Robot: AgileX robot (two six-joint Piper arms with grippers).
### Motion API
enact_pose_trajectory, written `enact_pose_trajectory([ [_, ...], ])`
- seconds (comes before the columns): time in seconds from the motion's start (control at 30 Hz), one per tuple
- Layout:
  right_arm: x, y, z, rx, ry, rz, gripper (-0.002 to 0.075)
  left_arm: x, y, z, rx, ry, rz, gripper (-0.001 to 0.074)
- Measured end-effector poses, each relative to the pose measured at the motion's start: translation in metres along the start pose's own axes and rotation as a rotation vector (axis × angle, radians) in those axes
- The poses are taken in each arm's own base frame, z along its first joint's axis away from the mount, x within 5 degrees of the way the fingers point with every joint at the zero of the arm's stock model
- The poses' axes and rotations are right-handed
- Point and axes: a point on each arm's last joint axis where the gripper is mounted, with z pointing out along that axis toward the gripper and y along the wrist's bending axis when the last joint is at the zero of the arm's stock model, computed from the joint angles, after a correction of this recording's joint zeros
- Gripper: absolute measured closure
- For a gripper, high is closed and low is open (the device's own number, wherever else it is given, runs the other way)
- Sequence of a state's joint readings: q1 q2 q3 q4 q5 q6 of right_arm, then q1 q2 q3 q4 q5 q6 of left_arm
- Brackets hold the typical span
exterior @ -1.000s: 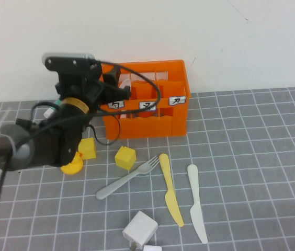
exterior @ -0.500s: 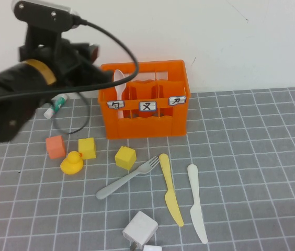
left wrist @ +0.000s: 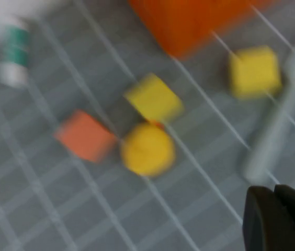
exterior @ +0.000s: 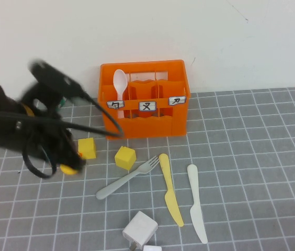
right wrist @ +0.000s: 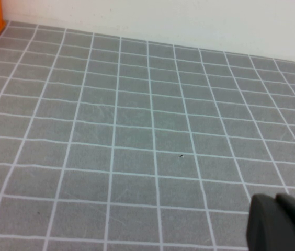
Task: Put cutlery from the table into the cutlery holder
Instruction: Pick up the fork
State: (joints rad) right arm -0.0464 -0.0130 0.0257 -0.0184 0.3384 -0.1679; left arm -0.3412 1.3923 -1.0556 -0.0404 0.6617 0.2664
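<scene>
We see the crate (exterior: 145, 99) at the back of the table (exterior: 252, 157), by the wall, with the spoon (exterior: 119, 83) standing in its left compartment. In front of it lie the fork (exterior: 127, 178), then a knife (exterior: 170, 189) and another knife (exterior: 196, 202) further right. Three cubes (exterior: 87, 148) (exterior: 125, 157) sit left of the fork.

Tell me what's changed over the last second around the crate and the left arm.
The left gripper pulled back from the cutlery holder toward the table's left side and shut empty, leaving the spoon standing in the left compartment. The fork, yellow knife and white knife stayed put. The right gripper is shut, off to the holder's right.
</scene>
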Motion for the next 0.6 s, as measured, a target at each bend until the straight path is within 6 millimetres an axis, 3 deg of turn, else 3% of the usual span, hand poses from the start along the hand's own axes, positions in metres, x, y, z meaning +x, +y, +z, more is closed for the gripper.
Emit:
enact_pose_trajectory([
  [0.3, 0.000, 0.000, 0.000, 0.000, 0.000, 0.000, 0.0729, 0.020, -0.030, 0.037, 0.416, 0.345, 0.135, 0.0734],
  [0.6, 0.000, 0.000, 0.000, 0.000, 0.000, 0.000, 0.0729, -0.012, -0.023, 0.084, 0.459, 0.384, 0.157, 0.0731],
])
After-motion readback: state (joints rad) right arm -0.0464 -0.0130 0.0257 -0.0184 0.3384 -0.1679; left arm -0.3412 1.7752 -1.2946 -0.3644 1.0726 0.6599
